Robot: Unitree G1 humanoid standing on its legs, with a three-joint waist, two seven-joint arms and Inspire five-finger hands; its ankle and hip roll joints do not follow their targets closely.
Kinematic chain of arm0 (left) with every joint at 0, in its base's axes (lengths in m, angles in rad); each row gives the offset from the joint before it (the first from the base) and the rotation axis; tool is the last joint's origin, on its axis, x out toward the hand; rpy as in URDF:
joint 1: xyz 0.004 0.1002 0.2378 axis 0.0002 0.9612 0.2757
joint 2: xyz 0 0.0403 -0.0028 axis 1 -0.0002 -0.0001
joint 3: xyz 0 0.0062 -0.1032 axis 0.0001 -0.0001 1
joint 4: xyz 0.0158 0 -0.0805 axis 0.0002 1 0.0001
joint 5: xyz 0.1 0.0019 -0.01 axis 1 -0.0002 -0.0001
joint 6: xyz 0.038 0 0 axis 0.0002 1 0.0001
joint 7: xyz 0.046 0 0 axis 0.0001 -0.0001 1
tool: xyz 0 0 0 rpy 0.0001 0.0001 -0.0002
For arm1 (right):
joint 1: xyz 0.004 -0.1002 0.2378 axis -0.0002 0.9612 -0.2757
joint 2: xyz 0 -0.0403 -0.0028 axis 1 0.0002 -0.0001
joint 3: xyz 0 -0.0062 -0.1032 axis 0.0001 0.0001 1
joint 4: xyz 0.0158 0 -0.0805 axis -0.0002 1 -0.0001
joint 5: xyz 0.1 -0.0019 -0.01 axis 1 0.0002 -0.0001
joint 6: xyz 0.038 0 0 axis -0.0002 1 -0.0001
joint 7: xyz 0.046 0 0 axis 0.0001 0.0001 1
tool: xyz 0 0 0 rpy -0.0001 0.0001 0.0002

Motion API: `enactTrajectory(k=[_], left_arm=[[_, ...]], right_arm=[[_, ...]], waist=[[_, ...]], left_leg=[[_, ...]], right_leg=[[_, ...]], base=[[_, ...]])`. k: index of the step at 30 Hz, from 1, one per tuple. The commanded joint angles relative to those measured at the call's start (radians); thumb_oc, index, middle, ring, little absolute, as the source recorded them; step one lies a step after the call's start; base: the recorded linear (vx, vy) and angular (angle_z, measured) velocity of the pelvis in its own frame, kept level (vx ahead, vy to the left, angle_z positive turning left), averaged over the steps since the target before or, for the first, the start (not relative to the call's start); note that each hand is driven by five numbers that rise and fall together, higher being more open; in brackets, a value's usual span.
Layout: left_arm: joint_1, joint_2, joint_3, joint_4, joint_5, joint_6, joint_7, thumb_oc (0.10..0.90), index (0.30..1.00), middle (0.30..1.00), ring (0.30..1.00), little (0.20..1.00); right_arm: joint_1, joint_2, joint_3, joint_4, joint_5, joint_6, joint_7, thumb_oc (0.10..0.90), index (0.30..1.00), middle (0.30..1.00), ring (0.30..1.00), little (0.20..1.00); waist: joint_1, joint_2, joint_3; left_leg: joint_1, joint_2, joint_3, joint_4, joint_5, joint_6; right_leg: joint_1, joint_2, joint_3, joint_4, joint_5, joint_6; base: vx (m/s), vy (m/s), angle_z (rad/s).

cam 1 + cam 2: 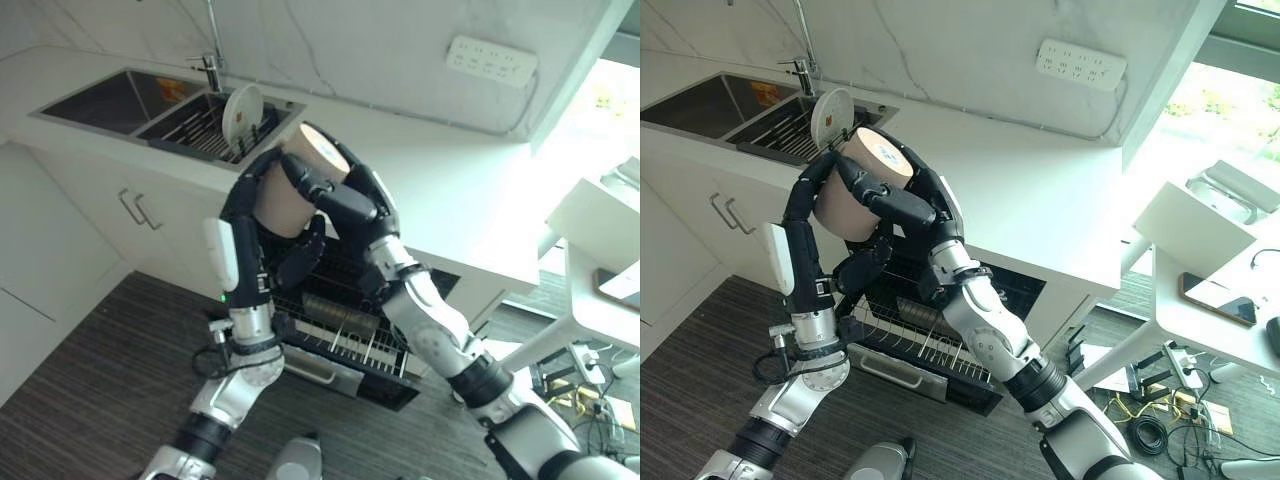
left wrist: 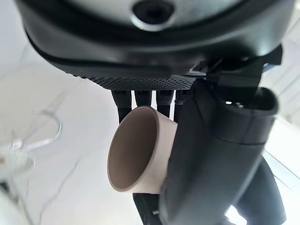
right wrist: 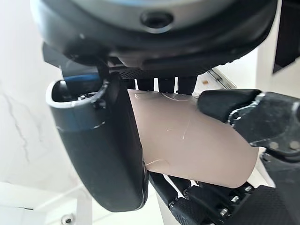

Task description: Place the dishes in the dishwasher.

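A beige cup (image 1: 290, 190) is held up in the air, tilted, above the open dishwasher's pulled-out rack (image 1: 345, 335). My left hand (image 1: 250, 195) is curled round it from the left, fingers over its upper side and thumb below. My right hand (image 1: 352, 205) grips the same cup from the right, its fingers (image 1: 312, 180) wrapped across the cup's side. In the left wrist view the cup's open mouth (image 2: 133, 159) shows beside my thumb (image 2: 211, 154). The right wrist view shows the cup's wall (image 3: 197, 150) between my thumb (image 3: 103, 154) and the other hand's fingers (image 3: 262, 119).
A white plate (image 1: 242, 113) stands upright in the wire rack of the sink (image 1: 100, 100), next to the faucet (image 1: 208, 68). The white countertop (image 1: 450, 190) runs above the dishwasher. A dark cylindrical item (image 1: 340, 312) lies in the dishwasher rack. Cabinet doors with handles (image 1: 135, 208) stand at left.
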Motion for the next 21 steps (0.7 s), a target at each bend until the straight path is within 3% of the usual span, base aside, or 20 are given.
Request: enactTrajectory(k=[1, 3, 5, 7, 9, 10, 15, 21], left_arm=[[-0.073, 0.016, -0.095, -0.016, -0.017, -0.052, -0.061, 0.8, 0.9, 0.9, 0.9, 0.9], [-0.07, 0.025, -0.09, -0.028, -0.024, -0.038, -0.064, 0.8, 0.9, 0.9, 0.9, 0.9], [-0.059, 0.048, -0.056, -0.072, -0.041, 0.018, -0.051, 0.8, 0.9, 0.9, 0.9, 0.9], [-0.049, 0.06, -0.025, -0.088, -0.051, 0.034, -0.045, 0.8, 0.9, 0.9, 0.9, 0.9], [-0.022, 0.069, 0.013, -0.118, -0.144, 0.061, -0.08, 0.8, 0.9, 0.9, 0.9, 0.9], [0.01, 0.064, 0.043, -0.132, -0.274, 0.103, -0.17, 0.8, 0.9, 0.9, 0.9, 0.9], [0.18, 0.121, 0.161, -0.181, -0.424, 0.191, -0.454, 0.8, 0.9, 0.9, 0.9, 0.9], [0.251, 0.152, 0.214, -0.111, -0.406, 0.143, -0.573, 0.8, 0.9, 0.9, 0.9, 0.9]], right_arm=[[-0.152, 0.054, -0.1, -0.086, -0.059, -0.239, -0.021, 0.4, 0.3, 0.3, 0.3, 0.3], [-0.12, 0.036, -0.156, -0.118, -0.096, -0.325, -0.085, 0.4, 0.3, 0.3, 0.3, 0.3], [-0.079, 0.0, -0.235, -0.173, -0.157, -0.404, -0.168, 0.4, 0.3, 0.3, 0.3, 0.3], [-0.058, -0.02, -0.278, -0.217, -0.168, -0.4, -0.185, 0.4, 0.3, 0.3, 0.3, 0.3], [-0.021, -0.047, -0.314, -0.253, -0.147, -0.378, -0.159, 0.4, 0.3, 0.3, 0.3, 0.3], [0.002, -0.058, -0.332, -0.273, -0.129, -0.351, -0.13, 0.4, 0.3, 0.3, 0.3, 0.3], [0.113, -0.092, -0.31, -0.303, -0.017, -0.204, 0.082, 0.4, 0.3, 0.3, 0.3, 0.3], [0.193, -0.09, -0.209, -0.241, -0.027, -0.105, 0.215, 0.4, 0.3, 0.3, 0.3, 0.3]], waist=[[0.002, 0.007, -0.06], [-0.013, 0.013, -0.057], [-0.037, 0.022, -0.053], [-0.05, 0.025, -0.054], [-0.059, 0.029, -0.054], [-0.06, 0.031, -0.054], [-0.041, 0.044, -0.056], [-0.019, 0.055, -0.06]], left_leg=[[0.08, 0.071, 0.02, -0.014, -0.162, -0.035], [0.084, 0.073, 0.026, -0.014, -0.163, -0.033], [0.091, 0.077, 0.036, -0.014, -0.169, -0.033], [0.095, 0.079, 0.043, -0.014, -0.171, -0.034], [0.097, 0.081, 0.047, -0.014, -0.173, -0.035], [0.097, 0.08, 0.047, -0.014, -0.173, -0.035], [0.088, 0.074, 0.046, -0.014, -0.165, -0.033], [0.071, 0.068, 0.032, -0.014, -0.148, -0.03]], right_leg=[[-0.01, -0.067, 0.034, -0.032, -0.029, 0.07], [-0.011, -0.061, 0.043, -0.032, -0.03, 0.068], [-0.011, -0.053, 0.058, -0.032, -0.035, 0.066], [-0.011, -0.048, 0.064, -0.032, -0.038, 0.064], [-0.011, -0.044, 0.07, -0.032, -0.041, 0.063], [-0.011, -0.042, 0.073, -0.032, -0.044, 0.062], [-0.016, -0.044, 0.067, -0.032, -0.05, 0.06], [-0.02, -0.049, 0.054, -0.032, -0.048, 0.059]], base=[[0.0, 0.0, 0.0], [0.0, 0.0, 0.0], [0.0, 0.016, -0.01], [0.01, 0.044, -0.14], [0.02, 0.052, -0.2], [0.02, 0.042, -0.1], [-0.02, 0.04, -0.07], [-0.01, 0.052, 0.05]])
